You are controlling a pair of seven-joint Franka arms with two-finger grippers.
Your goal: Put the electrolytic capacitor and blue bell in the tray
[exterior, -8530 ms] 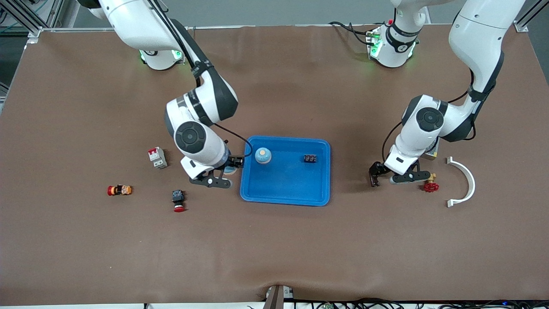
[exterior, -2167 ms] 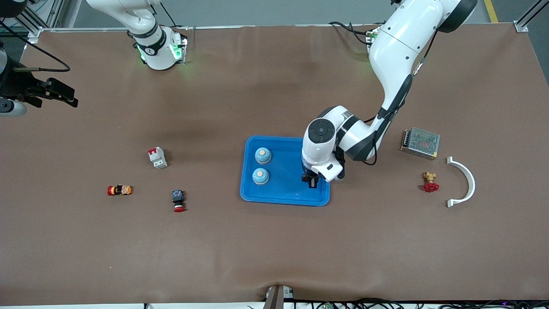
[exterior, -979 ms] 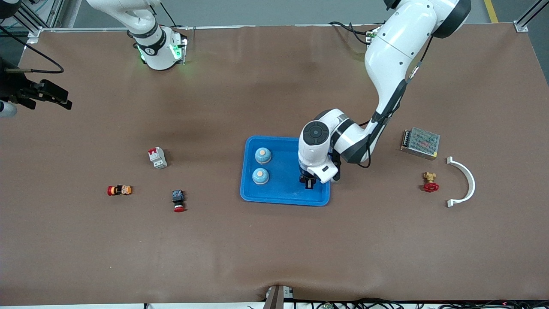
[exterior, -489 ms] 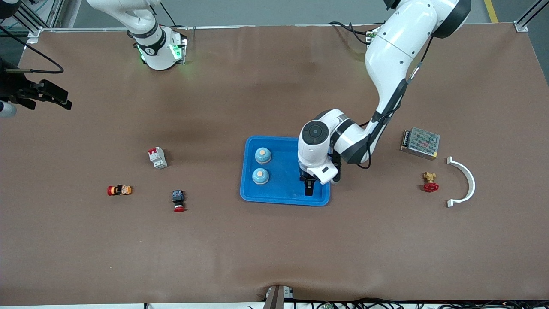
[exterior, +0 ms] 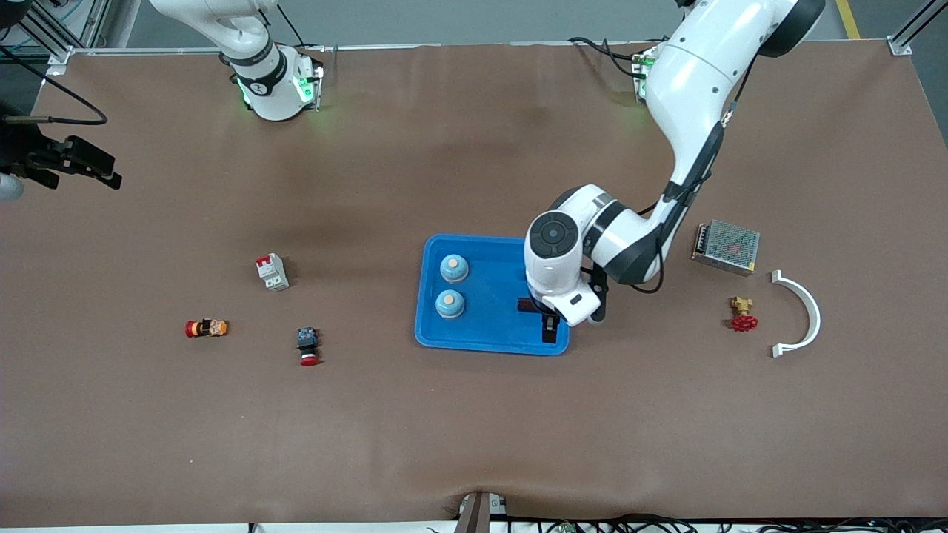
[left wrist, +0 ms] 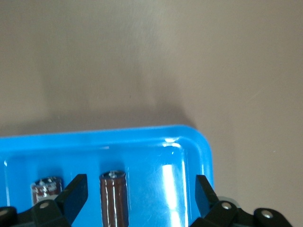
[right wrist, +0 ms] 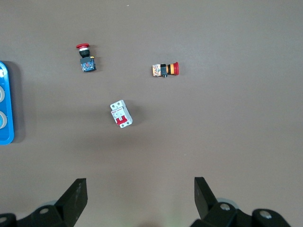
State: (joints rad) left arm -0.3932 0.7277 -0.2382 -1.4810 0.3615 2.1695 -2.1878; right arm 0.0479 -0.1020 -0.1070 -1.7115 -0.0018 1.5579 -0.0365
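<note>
Bench [exterior: 474, 429] carrying the blue tray [exterior: 481, 340]; two blue bells [exterior: 449, 303] sit at its 9 o'clock side. The left gripper [left wrist: 137, 201], spread wide, is raised clear above a capacitor [left wrist: 113, 198] lying in the tray. Right gripper [right wrist: 137, 198] waits wide open.

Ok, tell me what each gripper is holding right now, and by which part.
Nothing is held. The left gripper is open over the tray, a brown capacitor lying loose below its jaws. The right gripper waits, open, above bare table.
</note>
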